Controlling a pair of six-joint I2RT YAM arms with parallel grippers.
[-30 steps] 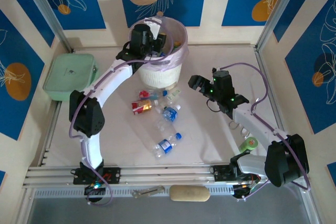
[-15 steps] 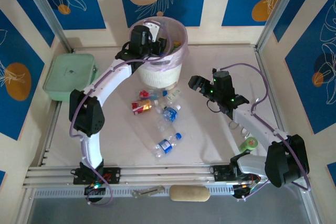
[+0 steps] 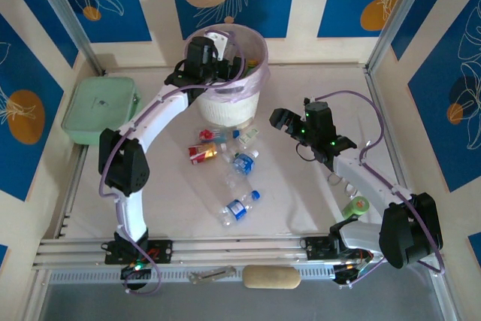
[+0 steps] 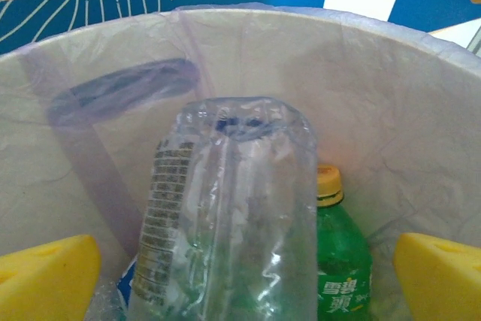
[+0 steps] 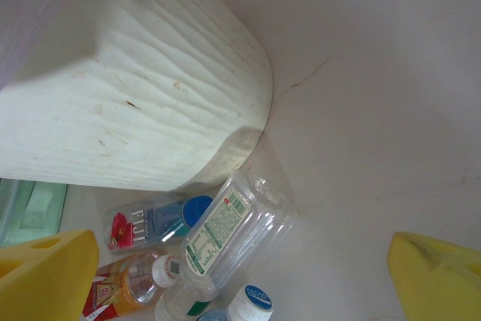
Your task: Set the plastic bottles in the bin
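My left gripper [image 3: 228, 62] hangs over the white bin [image 3: 242, 107] with its pink-purple liner [image 4: 391, 95]. Its yellow fingers [image 4: 46, 276] stand wide open. A clear plastic bottle [image 4: 225, 216] is between them, base up and touching neither, inside the bin's mouth. A green bottle with a yellow cap [image 4: 342, 261] lies in the bin. My right gripper [image 3: 281, 121] is open to the right of the bin, above a cluster of bottles [image 3: 239, 160]: a clear one [image 5: 233, 234], a Fiji one [image 5: 150, 223] and an orange-red one [image 5: 120, 287]. Another bottle [image 3: 239, 207] lies nearer.
A pale-green lidded box [image 3: 100, 107] sits at the left wall. A green roll of tape lies by the right arm's base. The bin's ribbed white wall [image 5: 150, 95] is close ahead of the right gripper. Metal rails [image 3: 225, 249] run along the near edge.
The left gripper has opened over the bin and let go of the clear bottle. The right arm and the bottles on the table have not moved.
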